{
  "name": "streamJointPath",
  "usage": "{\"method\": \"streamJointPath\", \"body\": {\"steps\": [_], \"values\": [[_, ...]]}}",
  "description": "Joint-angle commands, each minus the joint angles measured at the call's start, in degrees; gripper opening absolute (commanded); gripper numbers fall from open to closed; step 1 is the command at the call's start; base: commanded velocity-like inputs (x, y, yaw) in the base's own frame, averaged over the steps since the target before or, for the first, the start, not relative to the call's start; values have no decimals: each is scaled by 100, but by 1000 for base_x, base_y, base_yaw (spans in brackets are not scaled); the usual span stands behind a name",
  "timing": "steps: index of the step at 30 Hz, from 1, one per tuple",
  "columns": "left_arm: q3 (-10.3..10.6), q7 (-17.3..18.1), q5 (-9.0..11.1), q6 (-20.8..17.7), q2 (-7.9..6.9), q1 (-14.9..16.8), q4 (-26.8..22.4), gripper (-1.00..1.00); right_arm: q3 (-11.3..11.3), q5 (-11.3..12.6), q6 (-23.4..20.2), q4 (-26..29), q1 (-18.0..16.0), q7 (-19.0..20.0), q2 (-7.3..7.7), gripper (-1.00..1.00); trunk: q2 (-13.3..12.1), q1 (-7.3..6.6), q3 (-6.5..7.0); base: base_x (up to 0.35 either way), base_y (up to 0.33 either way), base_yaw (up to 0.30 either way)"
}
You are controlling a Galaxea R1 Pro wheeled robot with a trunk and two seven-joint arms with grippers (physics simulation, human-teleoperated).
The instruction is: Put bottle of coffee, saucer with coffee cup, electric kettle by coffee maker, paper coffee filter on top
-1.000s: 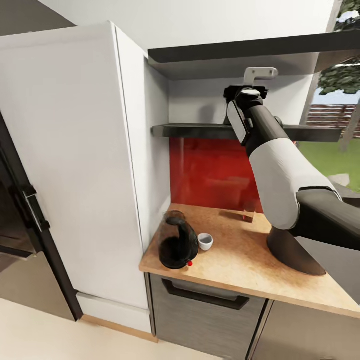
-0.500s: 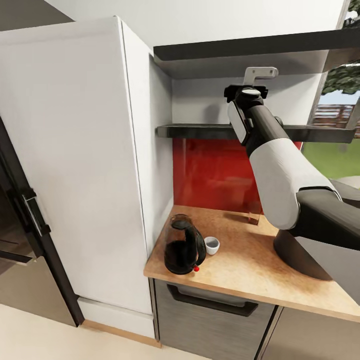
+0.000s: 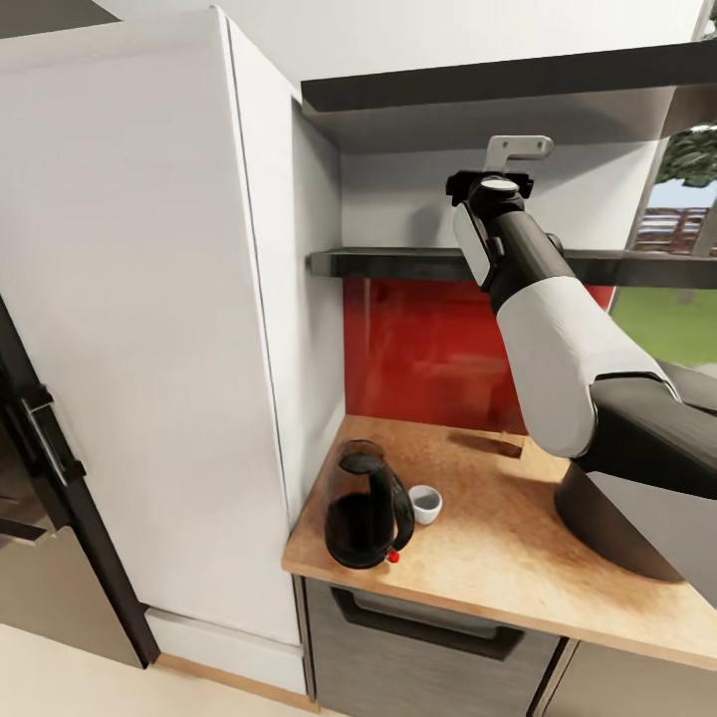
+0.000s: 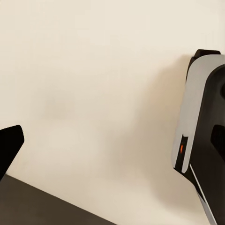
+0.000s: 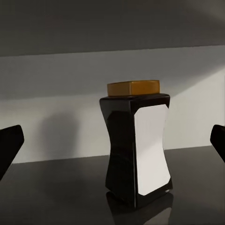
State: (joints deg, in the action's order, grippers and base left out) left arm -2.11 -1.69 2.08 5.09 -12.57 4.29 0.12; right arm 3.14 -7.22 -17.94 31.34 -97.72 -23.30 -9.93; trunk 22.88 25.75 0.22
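Right tool (image 5: 112, 140) spread wide and empty, bottle of coffee (image 5: 137, 147) upright between its fingertips, untouched, on kitchen shelf (image 5: 56, 187)

The kitchen countertop (image 3: 478, 558) carries the electric kettle (image 3: 366, 506) near its left front corner, with the coffee cup (image 3: 425, 503) just beside it, toward the back. The coffee maker (image 3: 612, 533) stands at the right side. Higher up, the kitchen shelf (image 5: 56, 192) holds the bottle of coffee (image 5: 137, 145), upright, short of the back wall.

Glossy dark bottle of coffee (image 5: 136, 150)
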Motion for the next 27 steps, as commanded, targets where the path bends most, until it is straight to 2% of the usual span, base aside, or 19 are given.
{"method": "streamJointPath", "body": {"steps": [1, 27], "values": [[-18, -2, 21, 19, 2, 2, 6, 100, 29, -61, -45, 6, -1, 9, -7, 100, 4, 3, -2, 89, 0, 0], [18, 7, -39, 8, -66, -120, 49, 100, 35, -43, -143, 157, -71, 14, -7, 100, 4, 3, -2, 4, 0, 0]]}}
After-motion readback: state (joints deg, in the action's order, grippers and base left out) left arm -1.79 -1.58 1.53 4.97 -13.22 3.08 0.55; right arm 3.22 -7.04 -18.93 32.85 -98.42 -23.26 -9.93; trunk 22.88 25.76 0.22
